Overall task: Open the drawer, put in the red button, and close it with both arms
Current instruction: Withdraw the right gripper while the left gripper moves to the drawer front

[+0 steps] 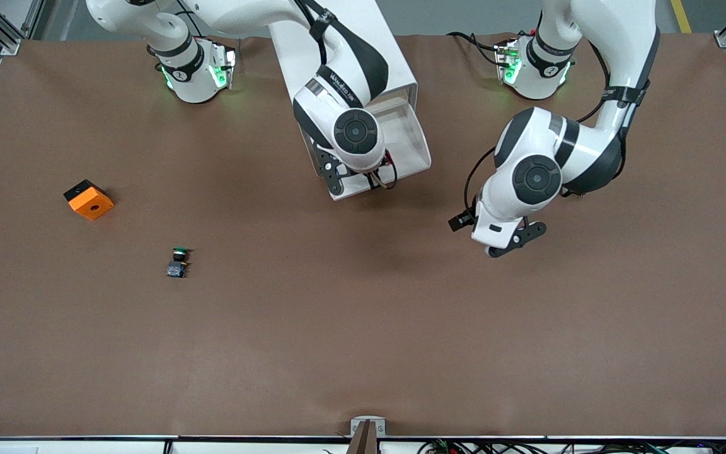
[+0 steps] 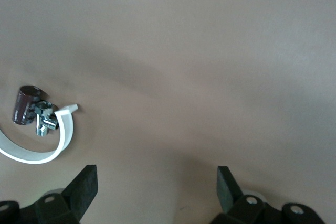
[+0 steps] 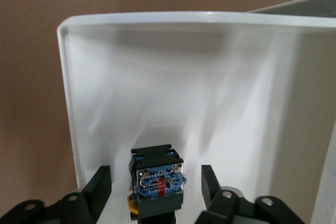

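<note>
The front and right wrist views catch the red button [image 3: 157,187]: it's sitting in the drawer [image 3: 100,108], between the spread, released fingers of the right gripper [image 3: 156,190], red cap visible in the front view, print unreadable. Near the cabinet [image 1: 363,75], the left gripper [image 2: 156,190] hangs open over table [image 1: 363,328].

Right gripper [image 3: 156,190] reaches down with jaws spread; left gripper [image 2: 156,190] moves well above the table, jaws wide apart

Readable markings: almost none

A small printed brand line on the right arm's [image 1: 344,82] black band is too fine to read.
</note>
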You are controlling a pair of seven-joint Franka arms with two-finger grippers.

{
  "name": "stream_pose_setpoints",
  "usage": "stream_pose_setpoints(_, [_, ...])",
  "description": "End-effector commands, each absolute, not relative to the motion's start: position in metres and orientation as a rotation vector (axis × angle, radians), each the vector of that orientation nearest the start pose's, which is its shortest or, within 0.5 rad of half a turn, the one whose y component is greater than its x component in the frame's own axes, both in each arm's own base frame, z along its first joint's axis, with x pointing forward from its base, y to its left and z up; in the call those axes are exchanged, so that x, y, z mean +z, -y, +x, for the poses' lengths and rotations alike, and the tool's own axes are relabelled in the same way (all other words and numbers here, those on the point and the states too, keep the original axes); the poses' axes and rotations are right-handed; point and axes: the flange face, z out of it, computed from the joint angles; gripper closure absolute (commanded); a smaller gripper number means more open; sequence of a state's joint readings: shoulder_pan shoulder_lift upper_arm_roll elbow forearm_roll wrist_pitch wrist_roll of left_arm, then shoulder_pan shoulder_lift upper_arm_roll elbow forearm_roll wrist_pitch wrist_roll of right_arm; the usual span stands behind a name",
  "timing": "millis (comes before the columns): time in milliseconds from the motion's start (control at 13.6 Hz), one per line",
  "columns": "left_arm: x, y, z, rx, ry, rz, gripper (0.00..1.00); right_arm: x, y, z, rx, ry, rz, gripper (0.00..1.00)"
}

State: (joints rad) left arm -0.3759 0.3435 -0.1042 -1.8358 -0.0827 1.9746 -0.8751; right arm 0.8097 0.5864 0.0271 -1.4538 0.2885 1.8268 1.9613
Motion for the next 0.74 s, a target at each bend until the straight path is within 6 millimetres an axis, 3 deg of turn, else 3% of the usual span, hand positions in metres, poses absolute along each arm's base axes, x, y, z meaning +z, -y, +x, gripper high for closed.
stream_pose_setpoints(0, [0.332,0.289,0.517,0.342,0.600,-3.016,0.00,0.370,-0.512,0.450,0.515,-1.877,-2.658,0.00])
stream_pose_setpoints(368, [0.311,0.314,0.483,0.354,0.512,-3.035,0.00,0.449,-0.479,0.455,0.505,-1.807,-2.655,0.00])
stream_pose_setpoints(515, [0.299,0.334,0.465,0.338,0.482,-3.061,0.00,0.485,-0.447,0.463,0.521,-1.649,-2.734,0.00])
stream_pose_setpoints(662, [0.296,0.352,0.448,0.360,0.429,-3.074,0.00,0.520,-0.401,0.475,0.550,-1.509,-2.794,0.00])
